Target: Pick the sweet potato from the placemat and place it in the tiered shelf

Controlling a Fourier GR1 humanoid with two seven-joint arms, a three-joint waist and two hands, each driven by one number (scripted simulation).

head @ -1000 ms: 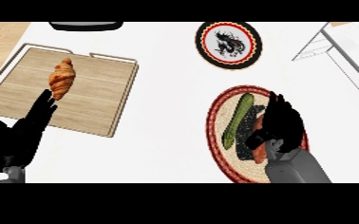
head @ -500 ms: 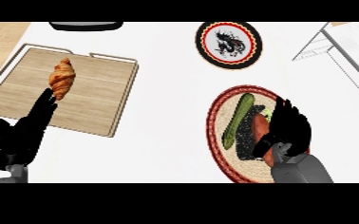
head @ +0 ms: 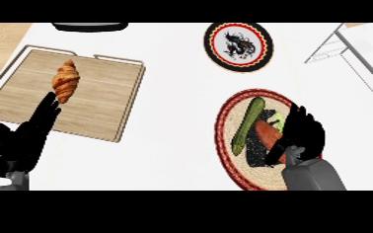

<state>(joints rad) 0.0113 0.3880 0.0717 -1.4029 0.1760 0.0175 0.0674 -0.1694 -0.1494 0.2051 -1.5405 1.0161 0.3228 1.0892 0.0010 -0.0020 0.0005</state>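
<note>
since a moment ago the black right hand (head: 302, 133) has slid down over the orange-red sweet potato (head: 267, 132) on the round woven placemat (head: 227, 134), fingers curling onto it but not clamped. the sweet potato looks stiff, dense and smooth-skinned, best gripped across its thick middle. the black left hand (head: 29, 137) rests open at the bench's left edge.

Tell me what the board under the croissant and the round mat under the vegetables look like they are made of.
The board looks like pale wood with a matte finish: light tan with faint grain lines, and thin handles at its far edge. The round placemat looks woven, perhaps straw or rattan: ribbed beige rings and a dark red border band. Neither material is certain.
</note>
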